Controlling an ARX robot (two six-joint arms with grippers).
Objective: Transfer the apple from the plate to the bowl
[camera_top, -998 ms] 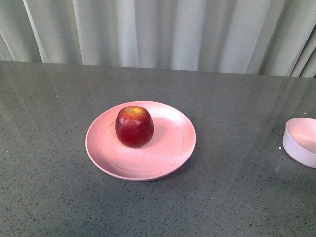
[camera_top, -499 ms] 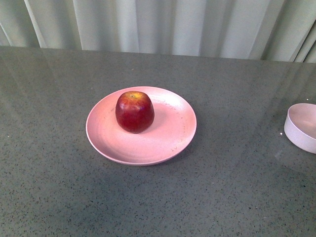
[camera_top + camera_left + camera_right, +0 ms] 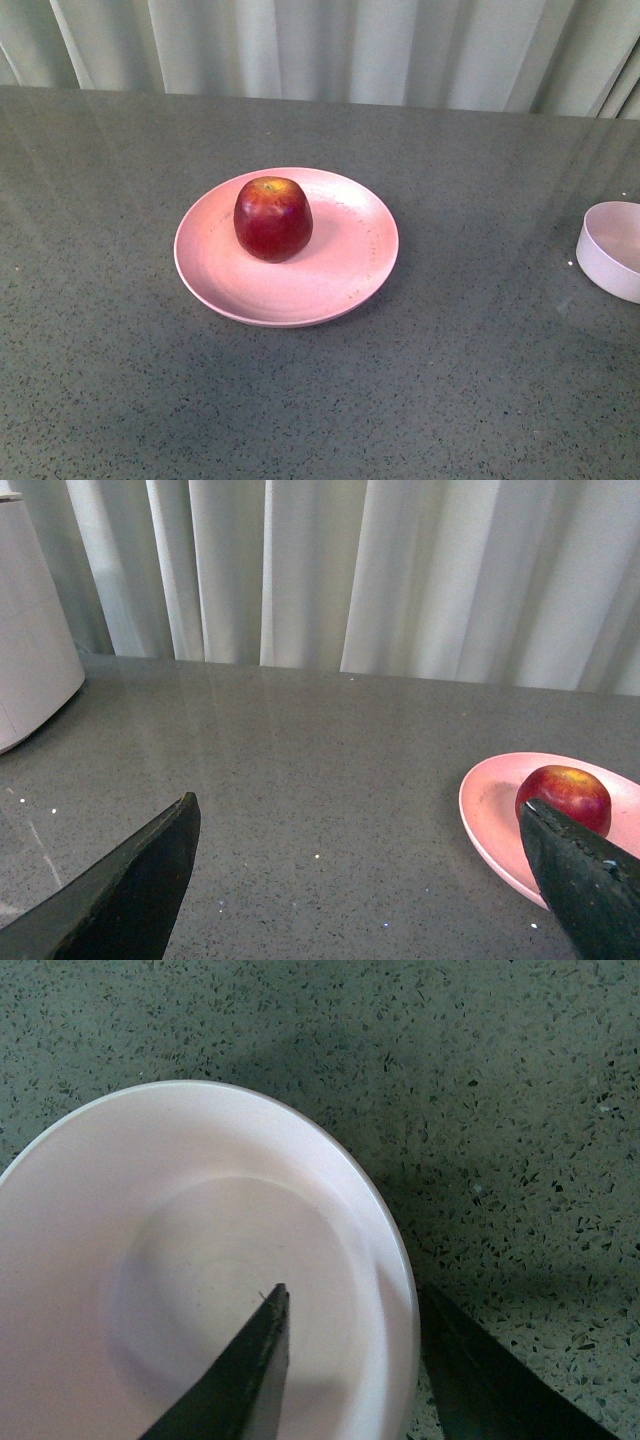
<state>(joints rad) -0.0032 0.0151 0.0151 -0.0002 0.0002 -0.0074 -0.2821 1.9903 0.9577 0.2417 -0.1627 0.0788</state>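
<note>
The left tool (image 3: 357,802) is seen spread wide and empty over the bench (image 3: 300,740); the right tool (image 3: 352,1292) is about half open and closing, one finger over the bowl (image 3: 150,1240) and the other outside its rim. Beyond, the apple (image 3: 272,218) is set upright on the plate (image 3: 215,285), just off its middle, well apart from the bowl; it is best approached from above by the left tool and gripped across its widest part, since glossy skin may slip; the bowl's mouth should be cleared first.
</note>
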